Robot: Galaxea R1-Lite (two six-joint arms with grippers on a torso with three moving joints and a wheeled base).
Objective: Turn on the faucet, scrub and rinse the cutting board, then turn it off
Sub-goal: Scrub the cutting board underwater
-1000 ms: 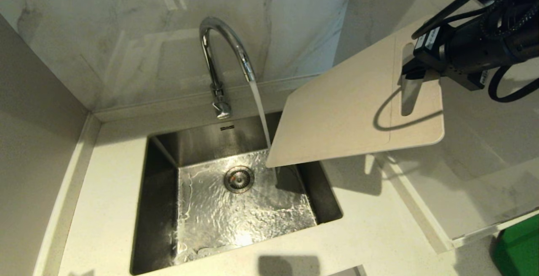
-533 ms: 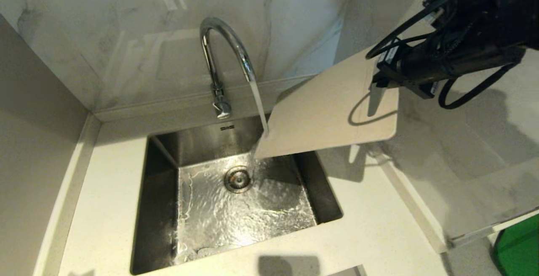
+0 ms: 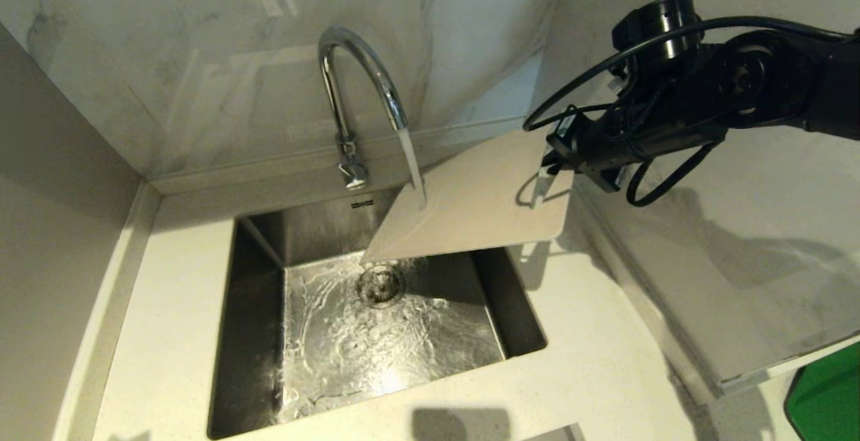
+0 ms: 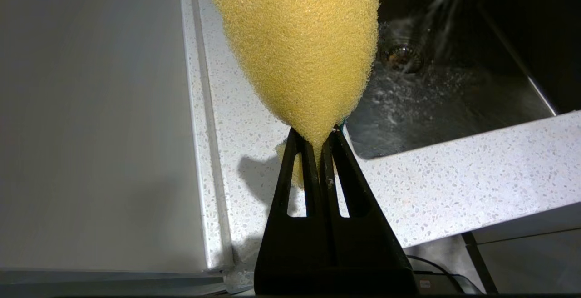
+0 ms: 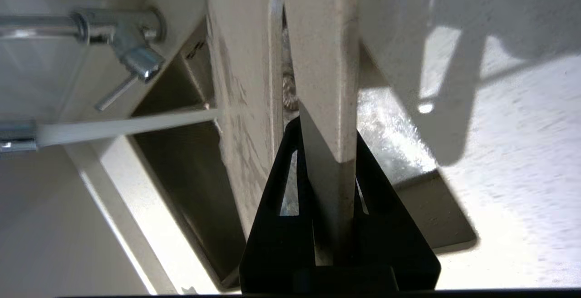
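Cream cutting board [image 3: 470,209] under faucet [image 3: 356,78] stream, in right gripper [image 3: 547,172].

Right arm reaching in from the far right of the scene, forearm angled leftward and slightly downward, black cable looping off the wrist. Right pincer [image 3: 552,167] at the leftmost tip of the arm, clamped across the handle end of the cutting board [image 3: 470,206], one black finger [image 5: 290,175] on each face of the board's edge beside the slot. Board carried tilted, its low corner toward the near left.

Left arm out of the head view. Left pincer [image 4: 317,141] squeezed tight on the narrow end of a yellow sponge [image 4: 299,48], fingertips nearly meeting, pointing down over the near-left tabletop.
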